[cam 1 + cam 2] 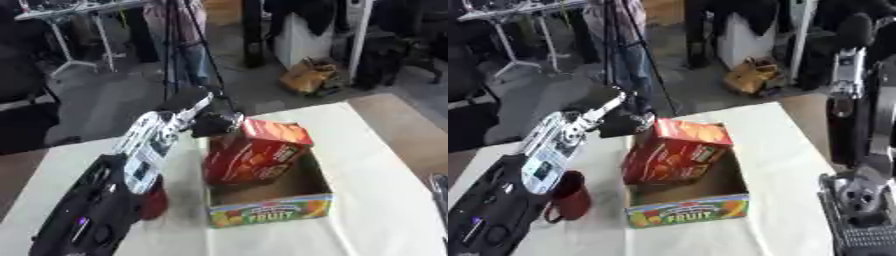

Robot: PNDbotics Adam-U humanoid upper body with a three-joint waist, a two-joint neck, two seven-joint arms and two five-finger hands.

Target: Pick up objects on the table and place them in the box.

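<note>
Carton [258,152] half inside box [271,211], left hand [214,122] clasping its top; red mug [570,196] beside box remains.

Left arm enters from lower left and reaches up across the white table [367,150]. Left hand [214,122] is at the top left corner of a red carton [254,152]; whether its fingers are curled round the carton cannot be told. Carton stands tilted, its lower end inside the open cardboard box [271,210], its upper part above the rim. Box front reads "FRUIT". A dark red cup [156,202] sits just left of the box, partly behind the arm.
</note>
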